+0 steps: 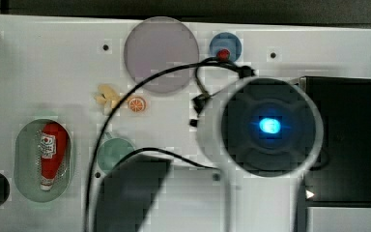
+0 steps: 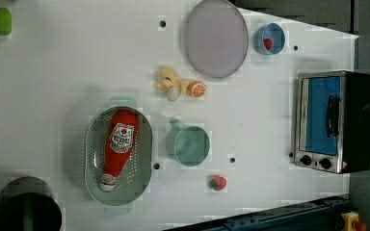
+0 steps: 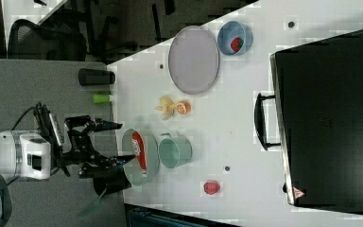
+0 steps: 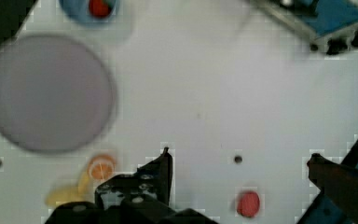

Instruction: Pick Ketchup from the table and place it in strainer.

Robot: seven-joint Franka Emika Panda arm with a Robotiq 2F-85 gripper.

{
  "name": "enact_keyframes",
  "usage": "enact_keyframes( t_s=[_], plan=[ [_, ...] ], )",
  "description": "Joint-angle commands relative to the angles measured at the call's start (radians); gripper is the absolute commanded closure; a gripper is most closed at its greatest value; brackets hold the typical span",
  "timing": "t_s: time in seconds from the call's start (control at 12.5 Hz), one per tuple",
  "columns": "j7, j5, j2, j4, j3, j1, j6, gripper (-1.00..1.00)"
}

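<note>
The Ketchup is lying lengthwise inside the strainer, at the left view's left of the green cup on the bench. The gripper is hanging spread apart and empty above the middle of the bench, so the placing looks done, with nothing seemingly left.

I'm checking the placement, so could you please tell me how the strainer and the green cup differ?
The strainer is oval, perforated and larger; the green cup is round, solid-walled and smaller. The strainer holds the Ketchup lying lengthwise, while the cup is empty. Both are pale green and sit side by side on the table.
</note>
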Motion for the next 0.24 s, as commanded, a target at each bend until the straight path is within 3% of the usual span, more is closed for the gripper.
enact_keyframes(
  t_s=[0.08,0.24],
  plan=[
    [-0.033,0.017,-0.008,0.01,0.016,0.018,-0.006,-1.0],
    [-0.033,0.017,-0.007,0.009,0.021,0.018,-0.007,-1.0]
  ],
)
